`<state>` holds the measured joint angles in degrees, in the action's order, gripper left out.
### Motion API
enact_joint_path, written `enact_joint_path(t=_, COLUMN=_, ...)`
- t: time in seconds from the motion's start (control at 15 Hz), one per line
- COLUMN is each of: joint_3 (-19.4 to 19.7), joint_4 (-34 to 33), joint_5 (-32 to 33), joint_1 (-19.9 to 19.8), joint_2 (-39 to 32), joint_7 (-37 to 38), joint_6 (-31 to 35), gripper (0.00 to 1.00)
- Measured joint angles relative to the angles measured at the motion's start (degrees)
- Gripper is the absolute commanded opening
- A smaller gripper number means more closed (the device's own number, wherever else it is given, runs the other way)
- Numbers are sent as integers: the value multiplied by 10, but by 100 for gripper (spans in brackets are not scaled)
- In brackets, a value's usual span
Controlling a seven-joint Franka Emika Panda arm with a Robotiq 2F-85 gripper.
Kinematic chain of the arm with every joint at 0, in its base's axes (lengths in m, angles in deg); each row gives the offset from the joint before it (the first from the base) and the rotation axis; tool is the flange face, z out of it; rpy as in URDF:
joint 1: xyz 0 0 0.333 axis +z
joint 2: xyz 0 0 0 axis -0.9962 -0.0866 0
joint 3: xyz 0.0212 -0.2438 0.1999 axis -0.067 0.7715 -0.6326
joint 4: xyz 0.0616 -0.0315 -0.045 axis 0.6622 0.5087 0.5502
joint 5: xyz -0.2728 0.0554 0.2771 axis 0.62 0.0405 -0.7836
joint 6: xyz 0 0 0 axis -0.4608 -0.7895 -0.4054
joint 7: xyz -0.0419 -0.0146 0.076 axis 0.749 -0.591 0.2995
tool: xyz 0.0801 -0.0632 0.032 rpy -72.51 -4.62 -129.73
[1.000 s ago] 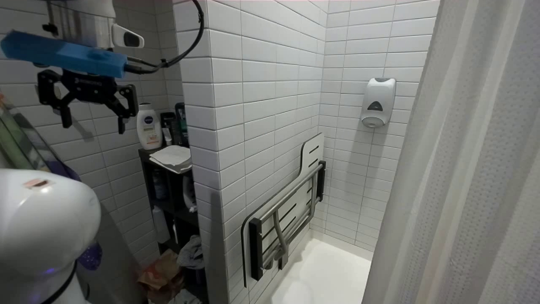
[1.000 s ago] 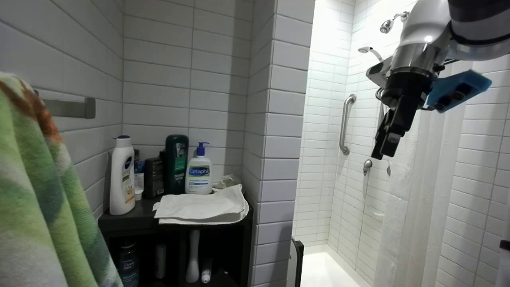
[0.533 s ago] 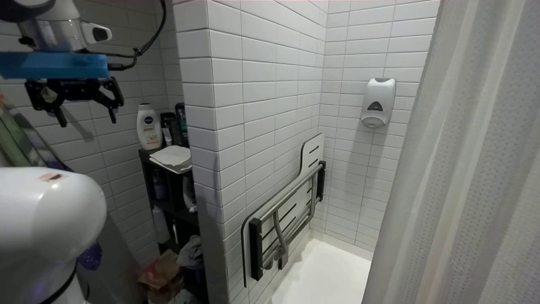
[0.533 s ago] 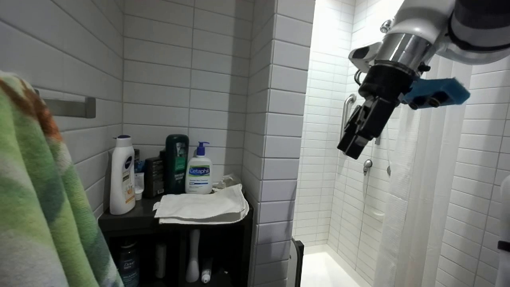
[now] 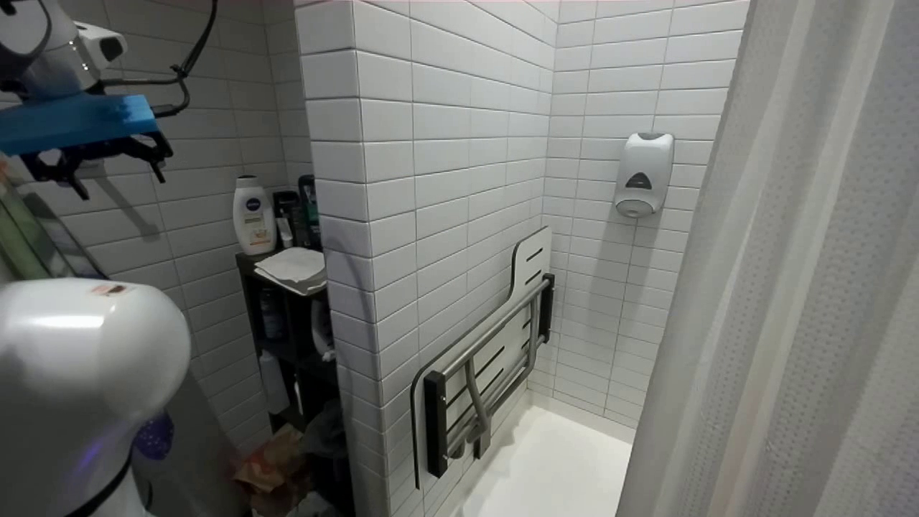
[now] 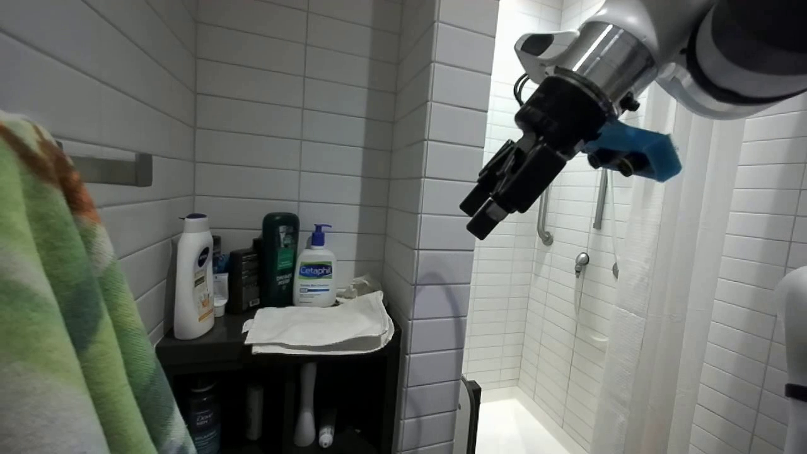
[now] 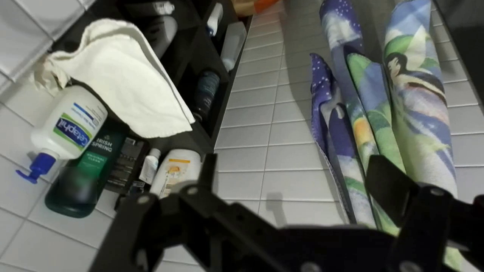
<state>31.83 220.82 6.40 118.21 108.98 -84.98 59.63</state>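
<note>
- Glossy white rectangular wall tiles [image 6: 249, 113] are laid in grouted courses.
- A black, boxy shelf unit [image 6: 202, 357] is set against them.
- A soft, multicoloured printed towel [image 7: 419, 102] is hung in folds.
- The black two-fingered gripper [image 5: 123, 188] is held in mid-air, its jaws spread wide apart; nothing is clamped or touched, and tiles are seen through the gap.
- A folded, matte white cloth [image 7: 124, 83] is laid on the shelf top.
- Near it, a smooth white plastic bottle [image 6: 194, 284], a dark green bottle [image 6: 279, 265] and a blue-pumped white bottle [image 6: 315, 277] are stood.
- A small white tube [image 7: 149, 168] is stood among them.
</note>
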Motion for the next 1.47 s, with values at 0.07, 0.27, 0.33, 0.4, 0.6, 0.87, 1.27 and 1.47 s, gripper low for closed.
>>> enact_joint_path(t=0.07, joint_3=-3, joint_4=0, joint_5=5, joint_1=10, joint_2=-15, joint_7=0, joint_6=29, gripper=100)
enact_joint_path(t=0.27, joint_3=-4, joint_4=0, joint_5=33, joint_1=31, joint_2=-64, joint_7=0, joint_6=107, gripper=100)
enact_joint_path(t=0.33, joint_3=-3, joint_4=0, joint_5=46, joint_1=34, joint_2=-83, joint_7=2, joint_6=128, gripper=100)
enact_joint_path(t=0.4, joint_3=-3, joint_4=0, joint_5=61, joint_1=35, joint_2=-102, joint_7=5, joint_6=149, gripper=100)
enact_joint_path(t=0.6, joint_3=-3, joint_4=0, joint_5=111, joint_1=28, joint_2=-160, joint_7=19, joint_6=211, gripper=100)
enact_joint_path(t=0.87, joint_3=-16, joint_4=-10, joint_5=194, joint_1=-20, joint_2=-239, joint_7=45, joint_6=288, gripper=100)
enact_joint_path(t=1.27, joint_3=-126, joint_4=-53, joint_5=304, joint_1=-166, joint_2=-318, joint_7=120, joint_6=346, gripper=100)
enact_joint_path(t=1.47, joint_3=-199, joint_4=-76, joint_5=335, joint_1=-246, joint_2=-332, joint_7=152, joint_6=351, gripper=100)
